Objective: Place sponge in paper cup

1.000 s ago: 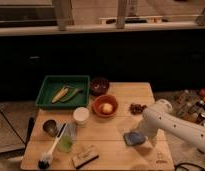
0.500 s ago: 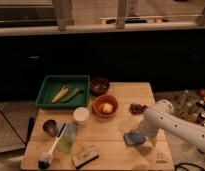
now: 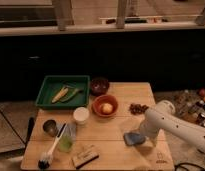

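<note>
The blue-grey sponge (image 3: 132, 138) lies flat on the wooden table (image 3: 111, 127) at the right front. My gripper (image 3: 142, 138) is at the end of the white arm (image 3: 176, 125) and is right at the sponge's right edge, low over the table. The paper cup (image 3: 81, 115) stands upright left of the orange bowl, well to the left of the sponge and the gripper.
An orange bowl (image 3: 105, 106) holds a yellow fruit. A dark bowl (image 3: 99, 86) and a green tray (image 3: 64, 92) with vegetables are at the back. A metal cup (image 3: 49, 127), green cup (image 3: 66, 142), brush (image 3: 47, 158), tan block (image 3: 85, 156) and brown bits (image 3: 138, 107) are also on the table.
</note>
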{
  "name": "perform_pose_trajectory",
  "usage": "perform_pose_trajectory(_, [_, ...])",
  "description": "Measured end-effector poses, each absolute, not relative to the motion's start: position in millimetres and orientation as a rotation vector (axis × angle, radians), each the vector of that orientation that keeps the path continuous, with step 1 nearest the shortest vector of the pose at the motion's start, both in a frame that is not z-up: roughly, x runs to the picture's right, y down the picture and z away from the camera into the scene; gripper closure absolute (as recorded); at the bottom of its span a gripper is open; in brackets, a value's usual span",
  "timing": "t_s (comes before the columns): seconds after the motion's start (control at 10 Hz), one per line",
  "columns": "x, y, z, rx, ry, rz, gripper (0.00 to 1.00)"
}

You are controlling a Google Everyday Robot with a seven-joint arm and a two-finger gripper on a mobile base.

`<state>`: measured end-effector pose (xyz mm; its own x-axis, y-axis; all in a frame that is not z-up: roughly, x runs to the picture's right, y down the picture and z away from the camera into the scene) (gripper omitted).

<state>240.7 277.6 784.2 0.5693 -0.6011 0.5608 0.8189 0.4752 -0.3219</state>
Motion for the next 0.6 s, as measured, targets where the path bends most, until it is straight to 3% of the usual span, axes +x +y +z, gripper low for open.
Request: perform_pose_trajectory(0.6, [241.9, 280.8, 784.3, -0.600, -0.410, -0.937, 0.20])
